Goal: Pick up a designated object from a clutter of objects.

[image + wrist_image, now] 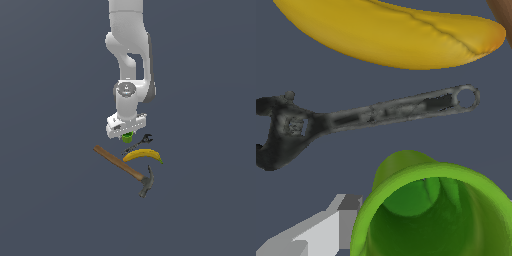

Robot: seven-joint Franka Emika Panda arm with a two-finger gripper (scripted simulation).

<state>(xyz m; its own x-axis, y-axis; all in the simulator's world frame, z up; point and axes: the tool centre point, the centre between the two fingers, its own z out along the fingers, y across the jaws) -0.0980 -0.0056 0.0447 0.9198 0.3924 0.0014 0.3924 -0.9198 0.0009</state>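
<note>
Green cup (436,210), upright, mouth open, interior empty, directly beneath the gripper (127,134); one finger (321,230) beside its rim, jaw state indeterminate. Black wrench (371,115) lies beside the cup, then banana (144,156) and hammer (125,169).

Distant exterior view facing the arm; close wrist view; shared cup (127,136), wrench (138,143), banana (144,156).

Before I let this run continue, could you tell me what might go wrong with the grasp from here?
The green cup sits partly hidden under the gripper in the exterior view, so finger alignment is hard to confirm; a finger may clip the rim and tip it. The black wrench lies close beside the cup, with the banana just beyond, so either could be nudged.
</note>
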